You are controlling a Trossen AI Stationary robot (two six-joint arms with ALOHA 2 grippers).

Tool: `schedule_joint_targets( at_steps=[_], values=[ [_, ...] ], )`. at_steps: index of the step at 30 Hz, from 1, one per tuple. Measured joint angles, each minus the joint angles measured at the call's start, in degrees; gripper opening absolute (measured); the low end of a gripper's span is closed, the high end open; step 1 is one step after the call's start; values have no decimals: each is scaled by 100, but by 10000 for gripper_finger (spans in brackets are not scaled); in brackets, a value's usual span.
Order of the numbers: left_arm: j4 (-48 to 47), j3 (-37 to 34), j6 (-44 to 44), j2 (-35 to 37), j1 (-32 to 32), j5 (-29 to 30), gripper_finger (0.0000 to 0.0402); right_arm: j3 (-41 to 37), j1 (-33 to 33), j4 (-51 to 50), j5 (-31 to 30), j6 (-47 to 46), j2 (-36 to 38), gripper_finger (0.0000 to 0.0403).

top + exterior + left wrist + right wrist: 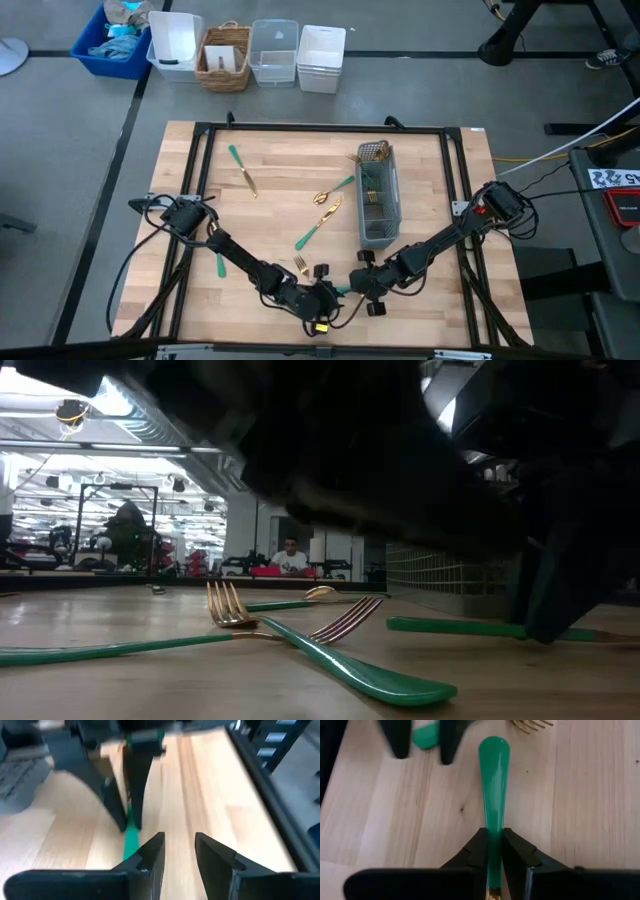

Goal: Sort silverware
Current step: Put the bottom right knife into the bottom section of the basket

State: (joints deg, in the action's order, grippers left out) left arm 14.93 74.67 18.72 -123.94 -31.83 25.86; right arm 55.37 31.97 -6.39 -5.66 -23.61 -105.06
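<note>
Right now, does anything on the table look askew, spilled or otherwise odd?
Nothing looks spilled or damaged. Loose silverware lies scattered at odd angles: two forks cross each other near the front edge. The right gripper is shut on a teal handle, while the left gripper stands open close by. The mesh caddy sits upright.

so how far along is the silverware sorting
Early on. A few gold-headed pieces already stand in the grey mesh caddy. In hand: the right gripper is shut on a teal handle near the table's front edge, with the left gripper open opposite it. Left: pieces loose on the table, including a knife and a fork.
</note>
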Motion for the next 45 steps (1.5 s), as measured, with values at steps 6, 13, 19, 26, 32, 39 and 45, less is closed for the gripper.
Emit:
schedule_joint_targets(
  at_steps=[6,13,19,26,32,39,45],
  values=[
    [-369,0,-4,0,51,54,100,0,4,94,15,-3,9,47],
    [-460,0,-7,0,198,54,100,2,9,252,25,-3,14,48],
    [-458,0,-5,0,284,55,100,2,11,251,28,-3,20,48],
    [-454,0,202,0,348,-497,100,4,15,251,32,-3,22,48],
    [-539,0,229,0,351,-543,100,11,15,296,53,-8,22,48],
    [-672,0,232,2,356,-554,100,11,13,326,28,-10,22,48],
    [-678,0,232,2,367,-556,100,11,13,333,28,-10,22,48]
  ],
)
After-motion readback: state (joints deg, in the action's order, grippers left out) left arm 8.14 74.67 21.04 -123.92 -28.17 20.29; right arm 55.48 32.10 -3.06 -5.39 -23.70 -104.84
